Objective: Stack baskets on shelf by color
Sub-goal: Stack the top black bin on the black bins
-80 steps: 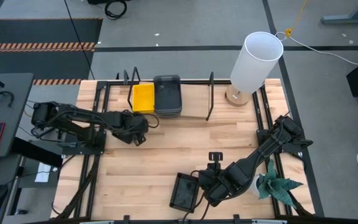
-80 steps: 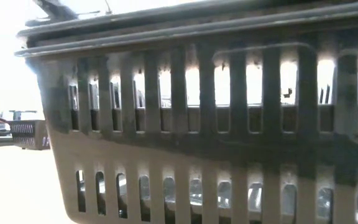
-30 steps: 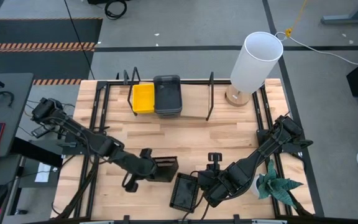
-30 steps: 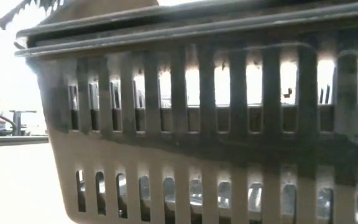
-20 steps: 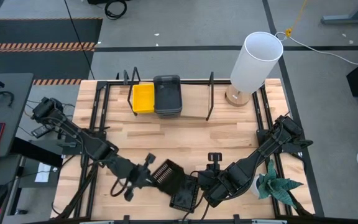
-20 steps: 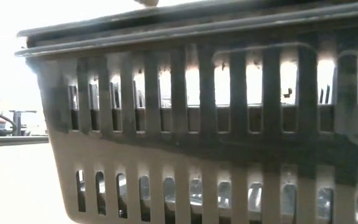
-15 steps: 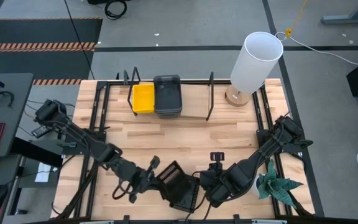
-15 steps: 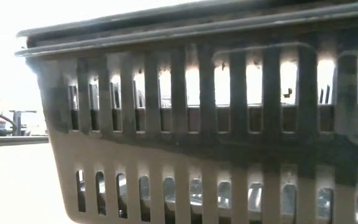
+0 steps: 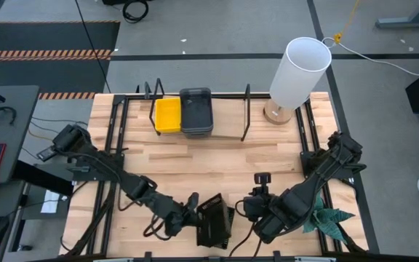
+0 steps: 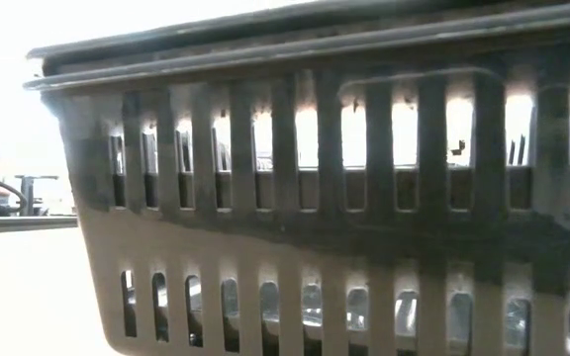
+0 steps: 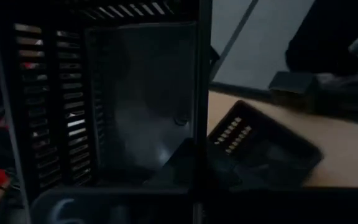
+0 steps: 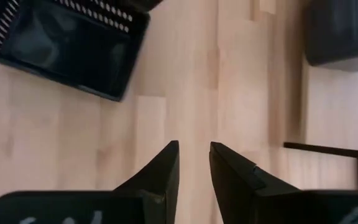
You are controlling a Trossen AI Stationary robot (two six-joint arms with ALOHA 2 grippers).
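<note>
Black mesh basket [image 9: 214, 230] in left pincer [image 9: 192, 218], right pincer [image 9: 247, 211] just beside

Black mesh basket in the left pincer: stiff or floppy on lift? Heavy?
Likely stiff: the black mesh basket shows straight walls while the left pincer holds it by one side. Probably light: thin plastic, mostly slots. It may swing in the grip, being held off-centre.

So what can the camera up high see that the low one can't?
Only the high view shows both arms, the yellow basket and grey basket on the shelf, the white lamp and the plant. Only the low view shows a slotted wall right up close, with a bright room behind. Both share the other black basket and the wooden table.
</note>
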